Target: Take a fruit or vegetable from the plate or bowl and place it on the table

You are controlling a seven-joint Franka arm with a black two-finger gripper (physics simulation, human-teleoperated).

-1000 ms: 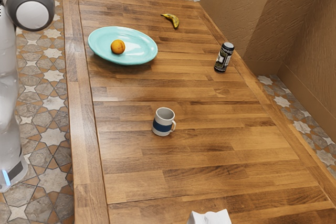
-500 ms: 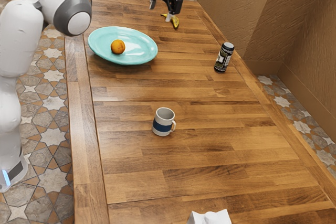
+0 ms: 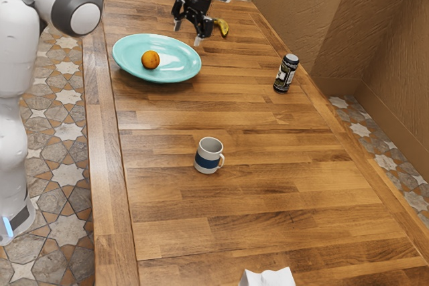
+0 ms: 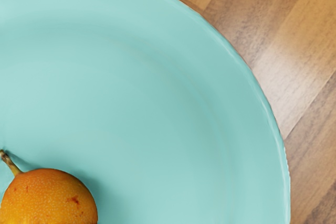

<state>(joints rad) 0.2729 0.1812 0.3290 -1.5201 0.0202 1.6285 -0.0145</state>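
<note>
My gripper (image 3: 188, 33) stands open above the far part of the table, near the plate's far right edge in the exterior view, with nothing between its fingers. An orange, round fruit (image 3: 150, 59) rests on the turquoise oval plate (image 3: 179, 69). In the wrist view the fruit (image 4: 50, 199) shows a short brown stem, and the plate (image 4: 142, 93) spreads around it. A yellow banana (image 3: 222, 28) lies on the table (image 3: 281, 159), just beyond my gripper toward the exterior view's right.
A dark can (image 3: 286, 74) stands near the table's edge at the exterior view's right. A white mug with a blue band (image 3: 209, 155) stands mid-table. Something white (image 3: 268, 277) is at the exterior view's lower edge.
My gripper has come down from the exterior view's top and moved toward its left, from beyond the banana to near the plate. The fruit and the plate have not moved.
</note>
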